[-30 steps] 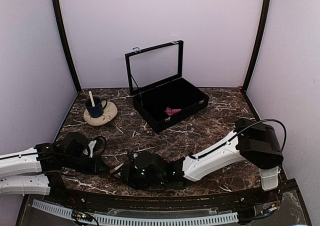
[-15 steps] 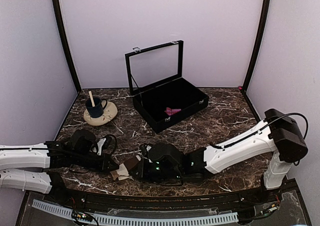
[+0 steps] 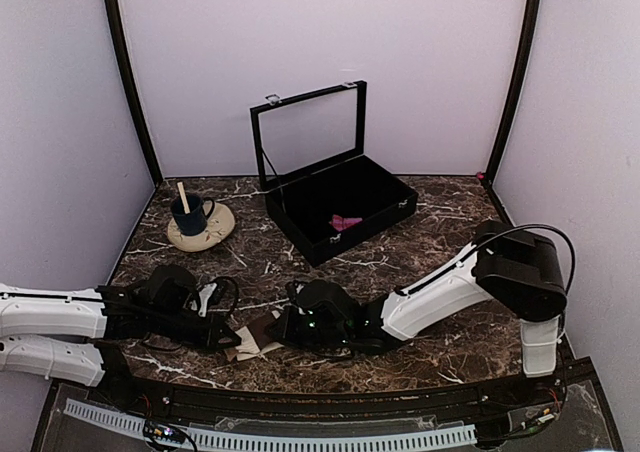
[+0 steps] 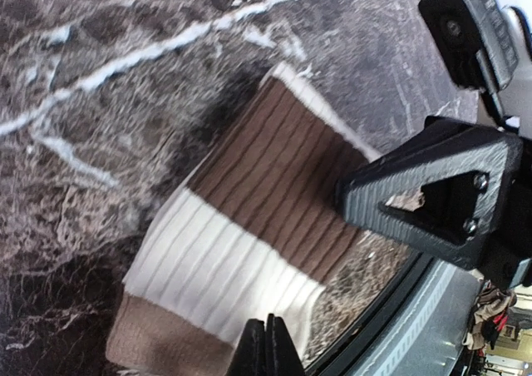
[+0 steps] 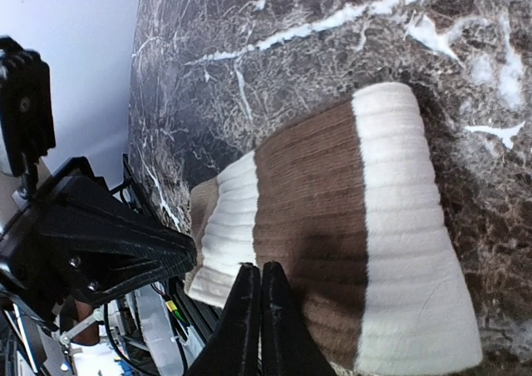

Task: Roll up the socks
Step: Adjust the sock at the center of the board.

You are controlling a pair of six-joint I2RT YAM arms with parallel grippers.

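now, we judge this the laying-out before the roll. the striped sock lies lower centre of the top view, by the worktop's front edge, between both arms. its bands run cream, brown, cream, tan; it is ribbed, flat and unrolled. the left end effector is closed on its edge. the right end effector is closed too, tips on the brown band, and we cannot tell if it nips cloth. we'd pin one end and turn the other over tight. the pink sock sits in the black case, upper centre.
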